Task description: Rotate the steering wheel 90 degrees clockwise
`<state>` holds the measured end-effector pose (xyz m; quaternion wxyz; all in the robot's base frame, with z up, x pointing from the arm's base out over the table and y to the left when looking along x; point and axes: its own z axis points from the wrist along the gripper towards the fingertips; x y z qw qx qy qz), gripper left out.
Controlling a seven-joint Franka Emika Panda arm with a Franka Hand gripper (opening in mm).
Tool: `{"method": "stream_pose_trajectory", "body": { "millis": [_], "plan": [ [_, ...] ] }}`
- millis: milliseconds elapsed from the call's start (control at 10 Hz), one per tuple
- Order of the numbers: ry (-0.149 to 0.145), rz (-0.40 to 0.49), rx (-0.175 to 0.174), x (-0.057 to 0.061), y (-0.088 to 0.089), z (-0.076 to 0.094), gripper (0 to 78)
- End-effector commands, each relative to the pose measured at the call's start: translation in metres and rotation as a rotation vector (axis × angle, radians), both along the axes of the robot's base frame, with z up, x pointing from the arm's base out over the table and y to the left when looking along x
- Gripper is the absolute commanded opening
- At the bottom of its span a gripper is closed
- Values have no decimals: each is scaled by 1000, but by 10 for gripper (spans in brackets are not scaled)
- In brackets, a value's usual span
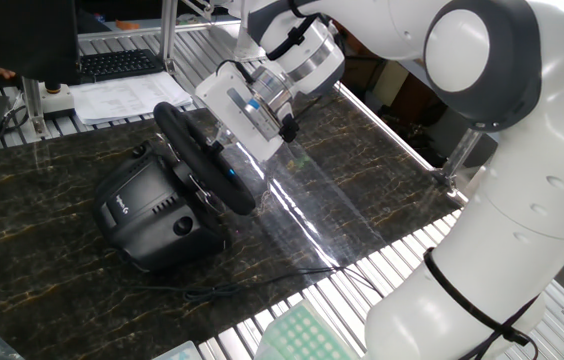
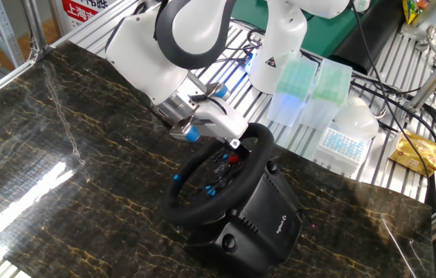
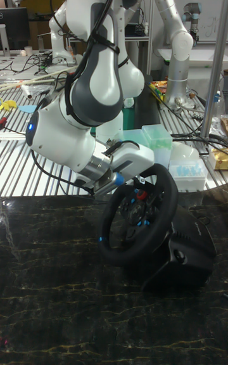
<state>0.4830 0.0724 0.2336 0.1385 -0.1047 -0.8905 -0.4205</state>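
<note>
**Q:** Tall fixed view first: where does the steering wheel (image 3: 136, 219) sit?

**A:** On the dark marbled table (image 3: 57, 301), mounted on its bulky black housing (image 3: 187, 257). The rim is tilted back, its face turned toward that camera, with small blue accents on the spokes and a red knob near the hub.

**Q:** And the gripper (image 3: 140, 177)?

**A:** At the top of the rim. In the other fixed view the gripper (image 2: 233, 140) meets the rim at its upper edge, the white hand lying across the wheel's upper left. One fixed view shows the same gripper (image 1: 224, 133) pressed in against the rim from the front side.

**Q:** Closed on the rim, then?

**A:** I cannot tell. The fingertips are hidden by the white hand and the black rim in all three views, so whether they pinch the wheel or just rest on it is unclear.

**Q:** Anything else around?

**A:** A white logo shows on the housing's side. Beyond the table edge stand pale green pipette tip boxes (image 2: 299, 81), and a black keyboard (image 1: 117, 63) lies on the far bench in one fixed view
</note>
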Motion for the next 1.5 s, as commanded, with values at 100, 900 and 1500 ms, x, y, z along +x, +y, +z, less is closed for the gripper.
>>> {"method": "stream_pose_trajectory", "body": {
  "millis": [100, 900, 1500],
  "plan": [
    [11, -16, -4, 5, 2, 0, 0],
    [29, -38, -10, 24, 6, 6, 0],
    [31, -49, -13, 28, 6, 0, 0]
  ]
}}
